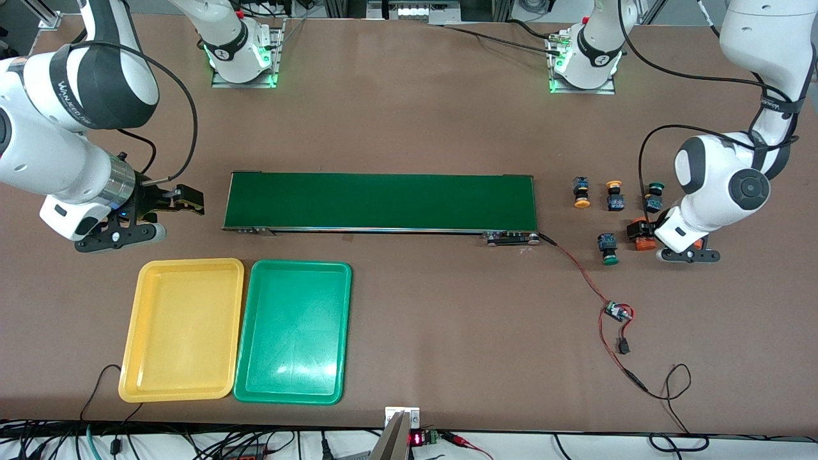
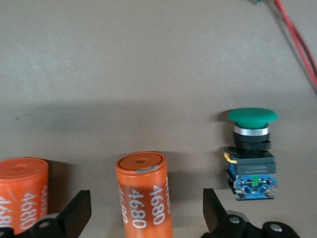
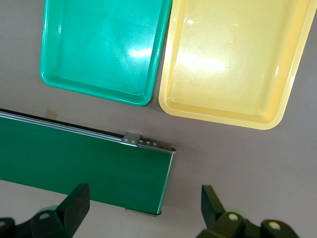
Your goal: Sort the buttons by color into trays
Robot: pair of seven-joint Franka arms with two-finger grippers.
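Left gripper [image 2: 146,218] sits low over the table at the left arm's end, fingers spread wide around an orange cylinder [image 2: 144,193], not clamped. One green button [image 2: 251,148] lies just beside it, outside the fingers. Front view adds three more buttons: yellow [image 1: 581,193], yellow [image 1: 615,195], green [image 1: 654,197]. The left wrist alone shows the print "4680" on the cylinder. Right gripper [image 3: 143,213] waits, fingers apart and holding nothing, over the conveyor belt [image 3: 84,168] end. Yellow tray [image 1: 182,329] and green tray [image 1: 294,332] lie side by side, nearer the front camera.
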